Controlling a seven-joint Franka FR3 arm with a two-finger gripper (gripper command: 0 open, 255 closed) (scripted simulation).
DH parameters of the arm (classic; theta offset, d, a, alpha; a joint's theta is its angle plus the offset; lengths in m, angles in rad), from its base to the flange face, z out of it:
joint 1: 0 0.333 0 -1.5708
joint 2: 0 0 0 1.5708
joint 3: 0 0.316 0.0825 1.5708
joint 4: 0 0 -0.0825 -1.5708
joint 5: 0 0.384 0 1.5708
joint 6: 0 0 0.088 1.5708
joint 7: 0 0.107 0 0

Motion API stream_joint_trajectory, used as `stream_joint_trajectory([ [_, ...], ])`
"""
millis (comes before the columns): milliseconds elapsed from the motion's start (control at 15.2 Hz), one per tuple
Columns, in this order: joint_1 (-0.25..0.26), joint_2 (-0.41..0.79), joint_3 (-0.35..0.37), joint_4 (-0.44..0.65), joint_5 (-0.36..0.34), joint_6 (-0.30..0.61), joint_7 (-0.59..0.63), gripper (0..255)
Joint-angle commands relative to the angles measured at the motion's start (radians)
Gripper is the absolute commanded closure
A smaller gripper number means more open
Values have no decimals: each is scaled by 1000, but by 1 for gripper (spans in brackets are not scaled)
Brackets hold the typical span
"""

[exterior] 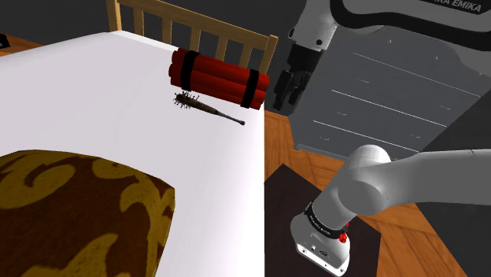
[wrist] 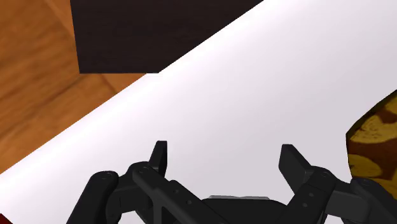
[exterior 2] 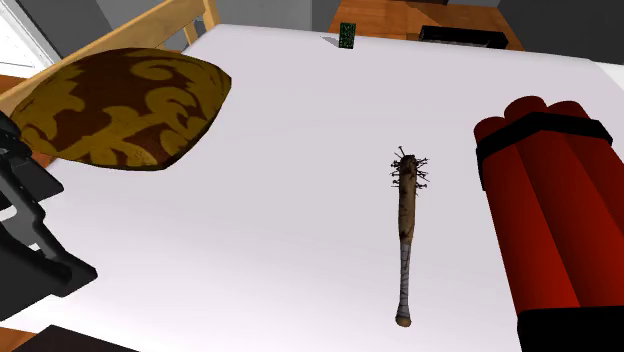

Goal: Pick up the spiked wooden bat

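The spiked bat [exterior: 208,108] is a thin brown club with a nail-studded head. It lies flat on the white bed [exterior: 118,94], right beside a red dynamite bundle [exterior: 219,77]. In the second exterior view the bat [exterior 2: 405,235] has its spiked head away from the camera and its grip toward it. My black gripper [exterior: 282,96] hangs above the bed near its edge, to the shoulder view's right of the bat and well apart from it. In the wrist view the gripper [wrist: 226,159] is open over the bed's edge, with nothing between its fingers [wrist: 159,156].
A brown and gold pillow [exterior: 79,212] lies on the near part of the bed. A wooden headboard [exterior: 197,31] stands behind the dynamite bundle [exterior 2: 550,210]. A grey dresser [exterior: 393,102] stands past the bed. The dark stand [wrist: 159,32] sits on the wood floor [wrist: 38,83].
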Motion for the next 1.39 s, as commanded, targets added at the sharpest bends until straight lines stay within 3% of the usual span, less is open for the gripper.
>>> stream_joint_trajectory([
  [0,0,0,0,0,0,0,0,0],
  [726,3,282,-159,-37,-70,382,-299,0],
  [1320,41,615,-272,87,-3,634,-566,0],
])
